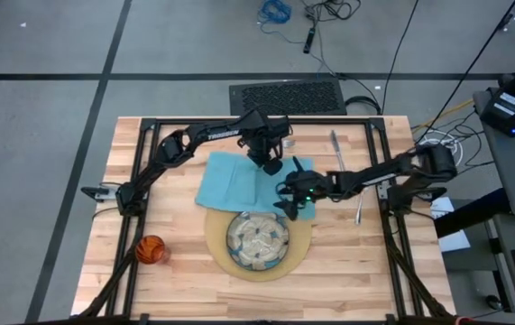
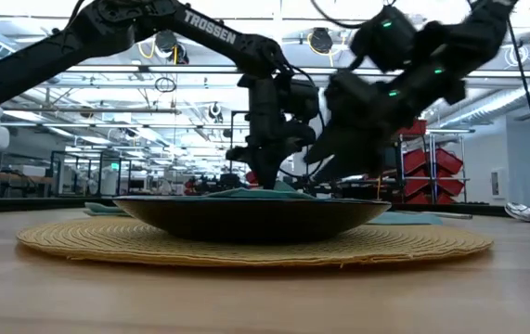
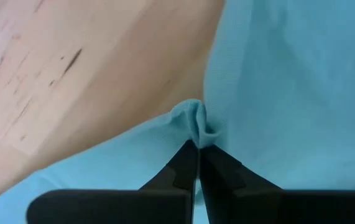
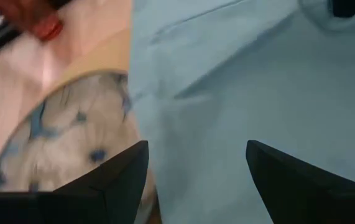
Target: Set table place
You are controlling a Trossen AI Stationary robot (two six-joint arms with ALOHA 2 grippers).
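napkin: light-blue cloth napkin [image 1: 239, 181] lies spread on the light wooden plank table [image 1: 365, 262], just beyond the greenish patterned plate [image 1: 257, 240] on the round tan mat [image 1: 304, 244]
left gripper [image 3: 198, 148]: at napkin's far edge, jaws clenched on a small pucker of cloth
right gripper [image 4: 196, 168]: over napkin's right near corner beside plate, jaws spread, cloth between them, ungrasped
handling: likely soft, light, limp; will sag and fold, so take at edges or corners
cup: small orange cup [image 1: 150, 249] near left, well apart

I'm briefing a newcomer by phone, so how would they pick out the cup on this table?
Start at the round tan mat carrying the patterned plate. From it, look toward the table edge on the left arm's side: the cup stands alone on bare planks. It is the only small orange thing there.
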